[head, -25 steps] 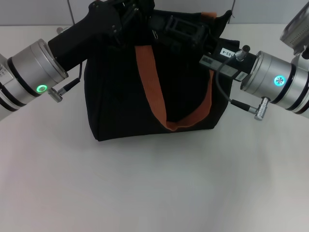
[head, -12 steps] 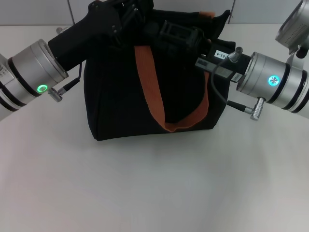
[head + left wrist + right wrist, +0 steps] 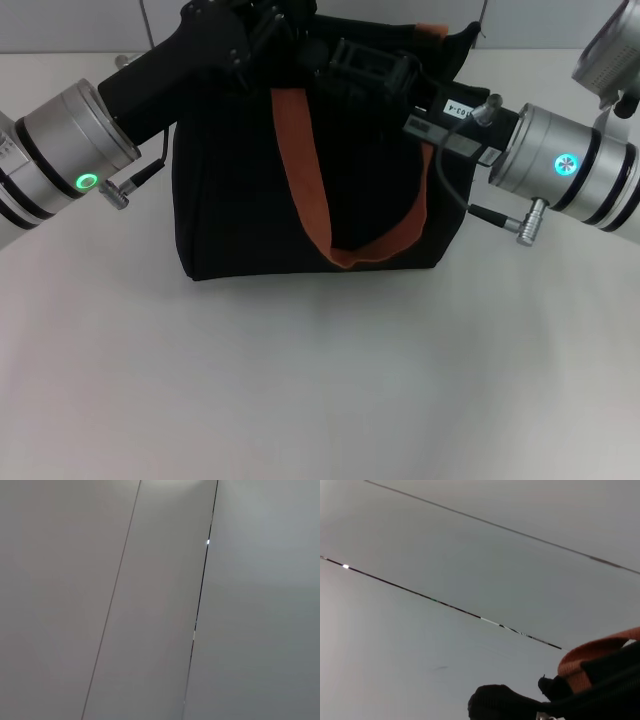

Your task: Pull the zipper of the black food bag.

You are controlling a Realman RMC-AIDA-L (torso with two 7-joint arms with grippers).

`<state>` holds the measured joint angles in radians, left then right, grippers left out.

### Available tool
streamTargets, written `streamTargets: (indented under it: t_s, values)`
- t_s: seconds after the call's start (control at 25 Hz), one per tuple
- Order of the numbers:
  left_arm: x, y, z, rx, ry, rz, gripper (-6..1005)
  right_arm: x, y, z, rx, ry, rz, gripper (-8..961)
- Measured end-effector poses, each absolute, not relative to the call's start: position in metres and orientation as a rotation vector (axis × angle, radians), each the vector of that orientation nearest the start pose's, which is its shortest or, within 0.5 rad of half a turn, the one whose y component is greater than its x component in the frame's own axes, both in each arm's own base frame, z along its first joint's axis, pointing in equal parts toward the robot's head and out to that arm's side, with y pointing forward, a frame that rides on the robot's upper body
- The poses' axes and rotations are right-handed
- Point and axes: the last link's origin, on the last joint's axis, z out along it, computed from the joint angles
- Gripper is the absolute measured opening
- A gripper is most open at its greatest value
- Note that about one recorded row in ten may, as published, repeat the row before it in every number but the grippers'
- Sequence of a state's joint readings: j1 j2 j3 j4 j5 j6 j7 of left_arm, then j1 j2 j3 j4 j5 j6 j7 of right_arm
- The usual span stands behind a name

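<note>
I brace the bag (image 3: pixel 250 200) with the left gripper (image 3: pixel 262 25), slide the right gripper (image 3: pixel 345 62) straight along the top; I can't tell either's fingers.

black food bag (image 3: pixel 240 190) upright, orange strap (image 3: pixel 300 160)

Both hands' fingers and the zipper are hidden atop the black food bag (image 3: pixel 250 200).

Even, bright overhead light on the white table (image 3: pixel 320 380); soft shadow beneath the bag (image 3: pixel 240 200), whose black fabric swallows detail.
</note>
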<state>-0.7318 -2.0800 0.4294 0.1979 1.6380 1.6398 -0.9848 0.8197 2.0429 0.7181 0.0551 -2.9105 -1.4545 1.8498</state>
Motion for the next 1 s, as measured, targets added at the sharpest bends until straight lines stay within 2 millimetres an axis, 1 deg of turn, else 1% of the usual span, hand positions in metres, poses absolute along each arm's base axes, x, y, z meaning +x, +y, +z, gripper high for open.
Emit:
streamTargets:
  t_s: [0.2, 0.32, 0.56, 0.8, 1.0]
  values:
    - [-0.1869, 0.3609, -0.0094, -2.317, -0.382, -1.442, 93, 0.1674, 0.3638, -0.0574, -2.304, 1.771, 1.554, 430]
    - [-0.1864, 0.3611, -0.0097, -2.320, -0.380, -1.441, 93, 0.1667, 0.3635, -0.0544, -2.295, 1.765, 1.588, 392]
    - [-0.1865, 0.3615, -0.0097, -2.317, -0.383, -1.440, 93, 0.1645, 0.3608, -0.0519, -2.311, 1.755, 1.623, 391]
    - [-0.1866, 0.3616, -0.0097, -2.316, -0.385, -1.440, 94, 0.1656, 0.3613, -0.0521, -2.305, 1.757, 1.617, 391]
    - [-0.1875, 0.3612, -0.0098, -2.315, -0.387, -1.438, 94, 0.1660, 0.3618, -0.0528, -2.302, 1.758, 1.610, 368]
